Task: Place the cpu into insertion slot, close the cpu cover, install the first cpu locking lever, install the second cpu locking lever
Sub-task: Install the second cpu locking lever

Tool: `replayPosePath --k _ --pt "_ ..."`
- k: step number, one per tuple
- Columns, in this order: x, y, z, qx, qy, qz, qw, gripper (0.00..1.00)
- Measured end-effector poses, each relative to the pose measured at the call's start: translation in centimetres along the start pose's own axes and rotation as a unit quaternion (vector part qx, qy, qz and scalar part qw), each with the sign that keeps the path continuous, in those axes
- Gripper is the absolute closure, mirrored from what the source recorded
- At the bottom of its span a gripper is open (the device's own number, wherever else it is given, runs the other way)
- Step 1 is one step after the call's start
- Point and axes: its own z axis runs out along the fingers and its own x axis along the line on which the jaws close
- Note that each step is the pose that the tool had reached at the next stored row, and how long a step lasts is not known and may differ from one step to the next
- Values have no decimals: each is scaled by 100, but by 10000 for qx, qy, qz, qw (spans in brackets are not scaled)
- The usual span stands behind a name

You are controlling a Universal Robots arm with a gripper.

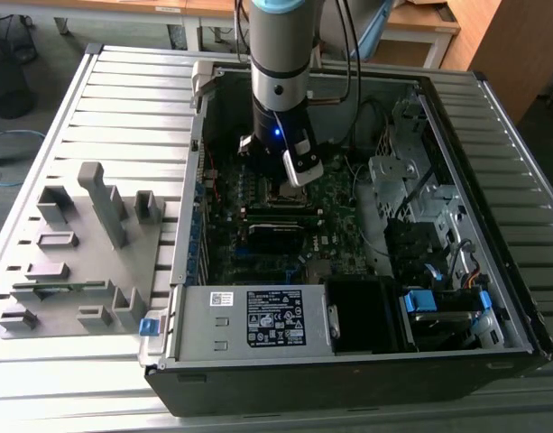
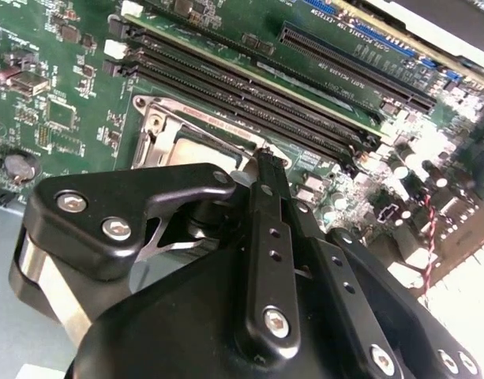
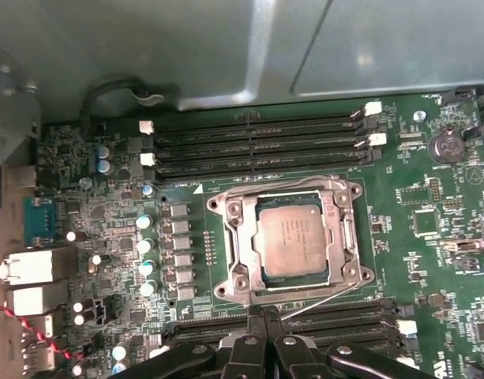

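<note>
The arm (image 1: 278, 54) is a thick upright cylinder, silver-grey, with a pale blue cap at its upper joint and a darker band lower down. Black cables (image 1: 350, 45) run alongside it. Below sits a black wrist block with a small blue light (image 1: 276, 133) and a white-edged module on one side. The gripper (image 3: 263, 316) is matte black, built of flat linkage bars joined by silver hex-socket screws (image 2: 275, 320), with a bare metal cylinder behind.
</note>
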Motion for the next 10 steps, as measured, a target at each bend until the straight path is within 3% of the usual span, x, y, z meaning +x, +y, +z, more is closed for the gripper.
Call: replayPosePath --k 10 --pt "58 -33 128 2 -1 10 10000 90"
